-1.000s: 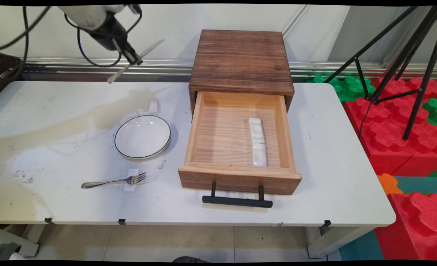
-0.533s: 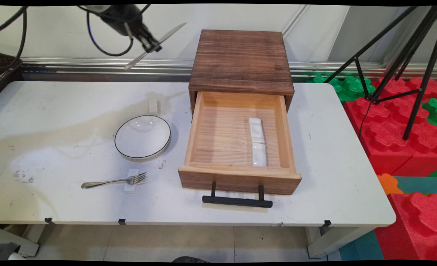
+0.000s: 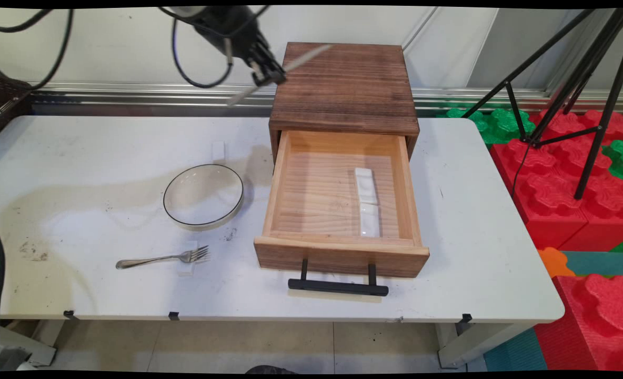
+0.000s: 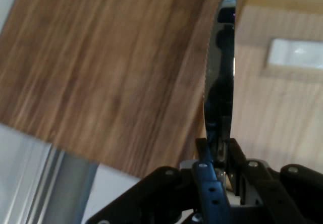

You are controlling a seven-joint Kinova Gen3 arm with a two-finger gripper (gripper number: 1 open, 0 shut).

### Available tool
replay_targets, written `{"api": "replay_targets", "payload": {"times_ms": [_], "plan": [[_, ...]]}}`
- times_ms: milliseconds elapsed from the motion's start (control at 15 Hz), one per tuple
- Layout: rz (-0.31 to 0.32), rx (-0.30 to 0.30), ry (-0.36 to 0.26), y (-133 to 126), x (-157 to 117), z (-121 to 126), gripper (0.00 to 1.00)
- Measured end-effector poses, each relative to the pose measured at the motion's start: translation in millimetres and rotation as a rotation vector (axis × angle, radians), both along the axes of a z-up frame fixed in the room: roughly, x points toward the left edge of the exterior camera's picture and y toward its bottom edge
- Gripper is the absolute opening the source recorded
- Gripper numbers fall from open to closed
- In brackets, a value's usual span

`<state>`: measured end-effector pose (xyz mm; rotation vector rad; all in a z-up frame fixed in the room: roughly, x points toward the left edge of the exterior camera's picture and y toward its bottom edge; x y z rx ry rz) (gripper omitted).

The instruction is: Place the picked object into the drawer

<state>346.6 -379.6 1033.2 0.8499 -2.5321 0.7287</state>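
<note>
Hand view: hand (image 4: 218, 151) pinches knife (image 4: 220, 77) mid-length over the cabinet (image 3: 344, 87) top; thin, stiff, slick steel, probably light.

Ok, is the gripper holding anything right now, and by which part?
Yes: the gripper holds a knife, fingers clamped near the blade's base.
</note>
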Motion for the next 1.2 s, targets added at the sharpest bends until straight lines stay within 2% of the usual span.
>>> {"api": "replay_targets", "payload": {"times_ms": [200,533,1200], "plan": [[-0.082,0.023,0.021,-7,-32,-5,0.0],[-0.165,0.069,0.037,-23,-64,-29,0.0],[-0.257,0.146,0.062,-54,-79,-99,0.0]]}}
